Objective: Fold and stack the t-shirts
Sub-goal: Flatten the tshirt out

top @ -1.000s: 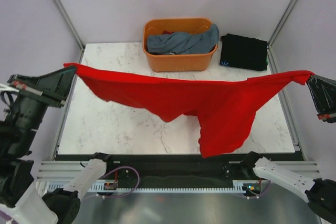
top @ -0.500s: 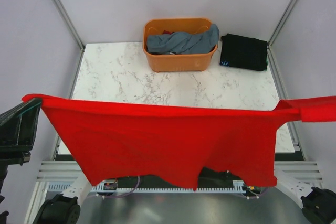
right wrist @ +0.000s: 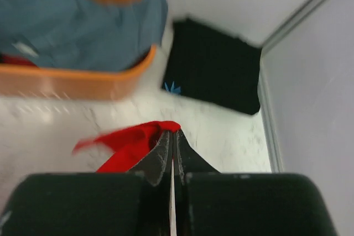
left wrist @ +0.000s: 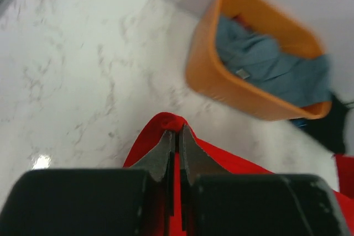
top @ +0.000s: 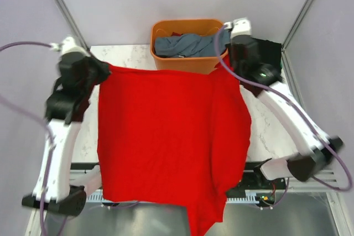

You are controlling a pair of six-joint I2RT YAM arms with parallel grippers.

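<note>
Though overhead view hides them, wrist views show both jaws clamping the red t-shirt (left wrist: 165,122).

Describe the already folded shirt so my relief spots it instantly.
Find the orange basket at the table's far edge. Right of it, flat on the marble, lies the folded black t-shirt: the only dark garment, with a small blue mark near one corner.

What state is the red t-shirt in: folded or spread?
Spread. The red t-shirt shows as one open sheet over the table, far corners pinched in both arms' shut jaws.
</note>
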